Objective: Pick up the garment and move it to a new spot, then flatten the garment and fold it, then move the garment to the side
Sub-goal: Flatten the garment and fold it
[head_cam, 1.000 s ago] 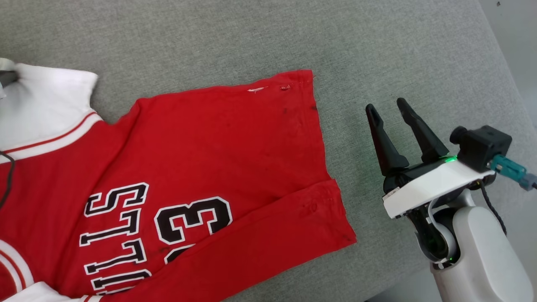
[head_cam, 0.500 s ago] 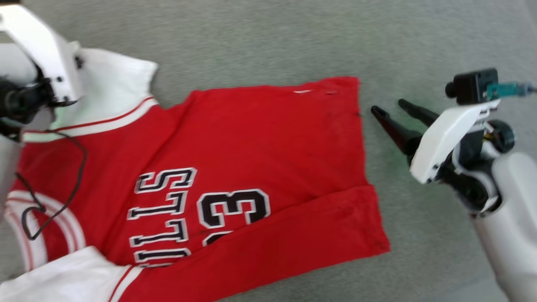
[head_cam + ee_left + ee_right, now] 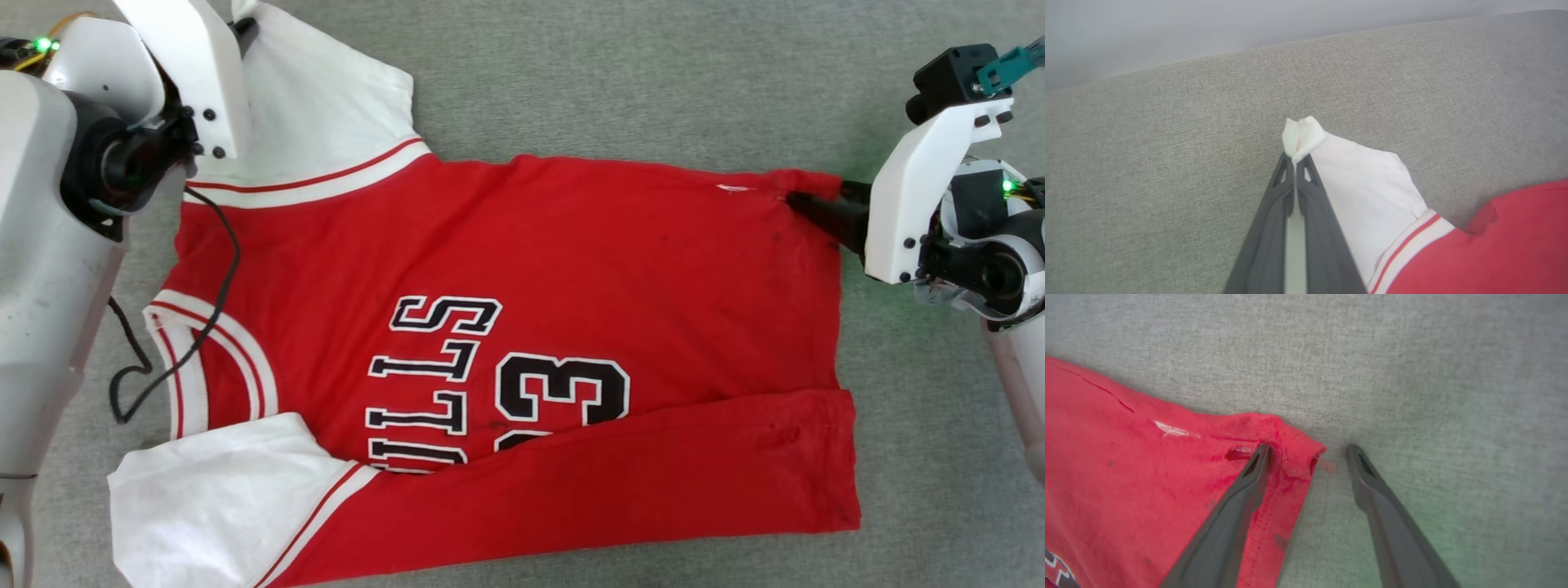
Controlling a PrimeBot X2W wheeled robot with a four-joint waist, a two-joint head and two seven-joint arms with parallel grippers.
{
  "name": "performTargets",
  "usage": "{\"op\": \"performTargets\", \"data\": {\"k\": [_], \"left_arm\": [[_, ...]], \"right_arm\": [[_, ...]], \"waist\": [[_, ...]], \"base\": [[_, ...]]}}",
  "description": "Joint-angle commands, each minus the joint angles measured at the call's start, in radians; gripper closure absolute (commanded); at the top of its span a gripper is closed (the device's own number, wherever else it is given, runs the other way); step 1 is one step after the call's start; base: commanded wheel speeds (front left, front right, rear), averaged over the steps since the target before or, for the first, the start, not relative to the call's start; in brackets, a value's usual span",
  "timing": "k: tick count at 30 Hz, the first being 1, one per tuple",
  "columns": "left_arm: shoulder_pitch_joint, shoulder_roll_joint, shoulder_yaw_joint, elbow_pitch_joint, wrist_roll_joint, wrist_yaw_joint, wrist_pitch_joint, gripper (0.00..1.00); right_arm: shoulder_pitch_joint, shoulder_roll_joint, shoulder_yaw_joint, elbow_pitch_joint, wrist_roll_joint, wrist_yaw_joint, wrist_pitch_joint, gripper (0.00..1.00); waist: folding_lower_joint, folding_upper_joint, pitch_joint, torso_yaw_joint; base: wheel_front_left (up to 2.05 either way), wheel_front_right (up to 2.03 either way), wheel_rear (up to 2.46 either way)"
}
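My left gripper (image 3: 1295, 163) is pressed together on the white sleeve tip of the garment (image 3: 1363, 192). My right gripper (image 3: 1308, 451) is spread, one finger on the red hem corner and the other on the grey cushion (image 3: 1433, 375). The head view shows what my wrists don't: the whole red shirt spread flat on the cushion, black lettering up, near edge folded over.
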Motion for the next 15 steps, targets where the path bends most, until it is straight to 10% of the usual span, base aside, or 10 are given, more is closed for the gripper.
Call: {"op": "performTargets", "data": {"k": [1,2,15], "left_arm": [[-0.009,-0.006,-0.003,0.000,0.006,-0.005,-0.006,1.00],[-0.006,-0.007,-0.003,0.001,0.004,-0.007,-0.010,1.00],[0.209,0.054,0.096,-0.067,-0.068,0.012,-0.185,1.00]], "right_arm": [[0.054,0.039,0.039,0.046,-0.003,0.000,0.023,0.73],[0.054,0.044,0.040,0.056,-0.002,0.000,0.037,1.00],[0.081,-0.037,-0.016,-0.055,-0.134,0.000,-0.181,1.00]], "waist": [[0.0001,0.0000,0.001,0.009],[0.0001,0.0000,-0.001,0.013],[0.0001,0.0000,-0.140,0.047]], "base": [[0.00,0.00,0.00],[0.00,0.00,0.00],[0.00,0.00,0.00]]}}
